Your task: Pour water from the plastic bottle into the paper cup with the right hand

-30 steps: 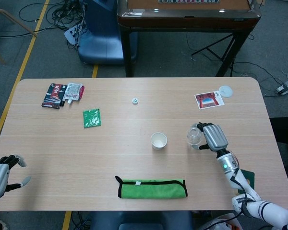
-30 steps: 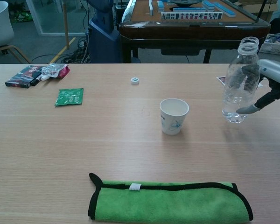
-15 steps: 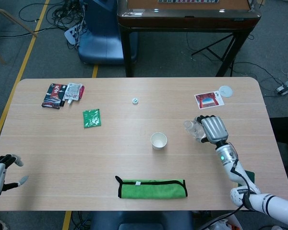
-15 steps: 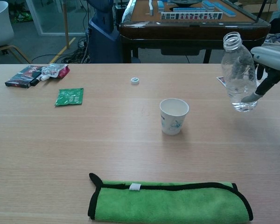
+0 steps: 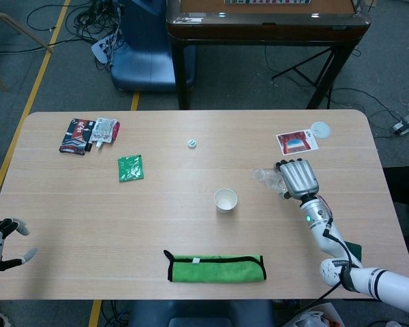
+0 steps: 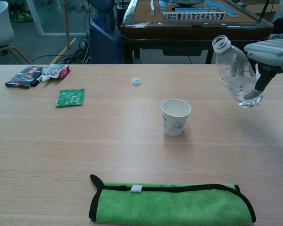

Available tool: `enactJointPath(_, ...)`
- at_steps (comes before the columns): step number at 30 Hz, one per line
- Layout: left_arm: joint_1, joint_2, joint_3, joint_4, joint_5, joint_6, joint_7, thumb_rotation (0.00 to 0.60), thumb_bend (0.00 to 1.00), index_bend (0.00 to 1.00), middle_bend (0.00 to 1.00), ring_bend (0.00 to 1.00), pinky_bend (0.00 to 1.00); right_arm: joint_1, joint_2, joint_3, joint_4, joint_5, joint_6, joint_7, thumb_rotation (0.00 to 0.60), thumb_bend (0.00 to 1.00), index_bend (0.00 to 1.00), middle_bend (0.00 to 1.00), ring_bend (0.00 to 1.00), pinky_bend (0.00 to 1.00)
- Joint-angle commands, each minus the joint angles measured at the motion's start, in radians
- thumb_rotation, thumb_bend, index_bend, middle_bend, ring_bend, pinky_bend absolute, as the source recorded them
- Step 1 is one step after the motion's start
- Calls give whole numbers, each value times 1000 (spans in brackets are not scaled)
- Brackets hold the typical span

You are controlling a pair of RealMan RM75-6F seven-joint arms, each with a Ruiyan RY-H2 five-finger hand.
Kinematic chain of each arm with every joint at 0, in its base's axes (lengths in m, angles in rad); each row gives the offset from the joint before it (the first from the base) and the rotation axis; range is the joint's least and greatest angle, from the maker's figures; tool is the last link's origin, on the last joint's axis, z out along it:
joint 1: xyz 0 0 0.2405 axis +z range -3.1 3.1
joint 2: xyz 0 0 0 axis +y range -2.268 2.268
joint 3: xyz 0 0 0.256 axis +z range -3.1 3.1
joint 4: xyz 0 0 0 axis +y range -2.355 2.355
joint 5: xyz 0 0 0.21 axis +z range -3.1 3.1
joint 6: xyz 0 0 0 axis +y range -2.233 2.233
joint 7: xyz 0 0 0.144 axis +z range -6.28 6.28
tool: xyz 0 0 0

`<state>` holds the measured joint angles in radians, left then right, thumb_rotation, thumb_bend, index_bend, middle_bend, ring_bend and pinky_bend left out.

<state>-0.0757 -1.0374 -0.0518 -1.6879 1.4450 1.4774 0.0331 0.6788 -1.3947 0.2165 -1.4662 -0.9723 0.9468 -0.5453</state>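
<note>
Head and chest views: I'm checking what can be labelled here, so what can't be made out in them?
- Right hand: the chest view's right edge cuts it off, though its grip on the plastic bottle shows.
- Left hand: cut by the head view's left edge; absent from chest view.
- Paper cup: too small to read its print.
- Green packet: label too small.

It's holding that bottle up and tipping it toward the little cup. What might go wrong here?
The plastic bottle, uncapped and tilted in the right hand, is off to the side of the paper cup, not above it, so water could hit the table. The cup is small and light; a hard stream might topple it.
</note>
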Motion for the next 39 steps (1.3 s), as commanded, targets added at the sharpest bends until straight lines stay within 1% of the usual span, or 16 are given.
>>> enactJointPath(1,0,2,-1,0,-2,-1,-3,600,111,512,391,365,555,27,11,-10,-25,43,-3,-65,600,110,544,576,448,453)
enactJointPath(14,4,14,-6,-2,-7,5,-24,600,111,512,391,365,555,103,5,-44,-66,182,28,-260,600,113,546,576,448,453)
enactJointPath(28,8,25,-12,-6,-13,8,-42,600,111,512,391,365,555,195,0,-83,-113,329,88,-470,600,118,553,580,456,453)
enactJointPath(33,10,28,-14,-7,-13,13,-46,600,111,517,391,365,556,224,1,-85,-134,373,107,-514,600,118,553,580,456,453)
enactJointPath(39,11,30,-15,-8,-16,12,-48,600,111,532,391,365,555,261,-4,-101,-145,420,129,-580,600,119,553,580,456,453)
